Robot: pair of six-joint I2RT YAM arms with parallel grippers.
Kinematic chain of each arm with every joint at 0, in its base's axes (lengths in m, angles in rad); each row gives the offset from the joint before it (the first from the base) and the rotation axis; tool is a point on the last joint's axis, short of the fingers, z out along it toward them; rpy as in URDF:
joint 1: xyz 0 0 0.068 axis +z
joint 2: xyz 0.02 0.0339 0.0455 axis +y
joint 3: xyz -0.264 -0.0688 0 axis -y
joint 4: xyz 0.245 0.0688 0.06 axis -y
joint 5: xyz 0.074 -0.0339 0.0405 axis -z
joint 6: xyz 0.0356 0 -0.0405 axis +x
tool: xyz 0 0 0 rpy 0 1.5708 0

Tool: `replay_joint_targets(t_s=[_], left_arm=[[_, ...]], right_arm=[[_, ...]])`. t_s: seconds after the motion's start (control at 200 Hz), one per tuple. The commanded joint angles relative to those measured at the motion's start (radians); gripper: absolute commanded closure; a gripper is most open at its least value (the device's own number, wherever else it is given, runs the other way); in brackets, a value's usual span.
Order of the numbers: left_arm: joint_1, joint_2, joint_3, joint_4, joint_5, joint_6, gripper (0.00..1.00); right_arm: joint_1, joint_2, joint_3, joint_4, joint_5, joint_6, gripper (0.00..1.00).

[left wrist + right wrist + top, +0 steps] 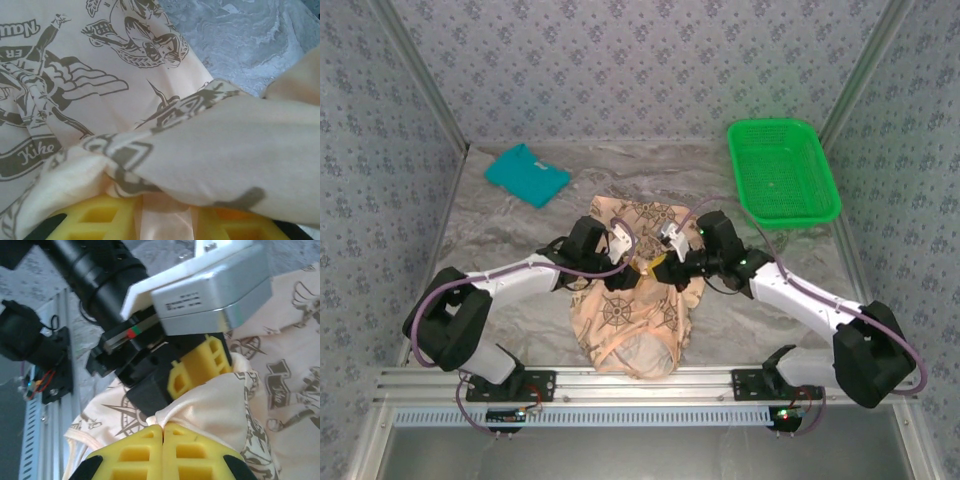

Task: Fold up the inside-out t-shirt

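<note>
**Inside-out t-shirt, bunched at mid-surface**

The inside-out t-shirt is peach-beige cloth printed with dark brown compass roses and nautical motifs. It lies crumpled on the surface, running from the centre toward the near edge, where a rounded, paler portion faces up. Near its middle, a fold of cloth is gathered and raised. In the left wrist view, this raised fold shows the washed-out reverse, lying over flatter printed fabric with scroll lettering.
</note>
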Motion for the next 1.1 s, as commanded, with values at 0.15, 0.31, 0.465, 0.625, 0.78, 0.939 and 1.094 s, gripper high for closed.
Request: replay_joint_targets(t_s=[0.15,0.31,0.465,0.625,0.78,0.939,1.094], left_arm=[[0.005,-0.043,-0.002,0.003,-0.007,0.047,1.00],[0.026,-0.066,-0.017,-0.032,-0.041,0.036,0.99],[-0.016,-0.112,0.002,-0.050,0.118,0.077,0.64],[-0.063,-0.083,0.068,-0.010,0.157,0.015,0.54],[-0.082,0.004,0.131,-0.042,0.130,0.026,0.59],[-0.084,0.008,0.116,0.004,0.095,0.013,0.91],[-0.068,-0.019,0.069,0.019,0.075,0.044,1.00]], right_arm=[[-0.127,-0.070,-0.073,0.009,-0.157,-0.073,1.00],[-0.157,-0.083,-0.076,-0.018,-0.142,-0.091,1.00],[-0.162,-0.109,-0.100,0.004,-0.073,-0.091,1.00],[-0.142,-0.095,-0.105,0.018,-0.076,-0.084,1.00],[-0.135,-0.103,-0.130,0.057,-0.076,-0.072,1.00],[-0.121,-0.124,-0.148,0.056,-0.093,-0.068,1.00],[-0.143,-0.192,-0.156,0.062,-0.122,-0.067,1.00]])
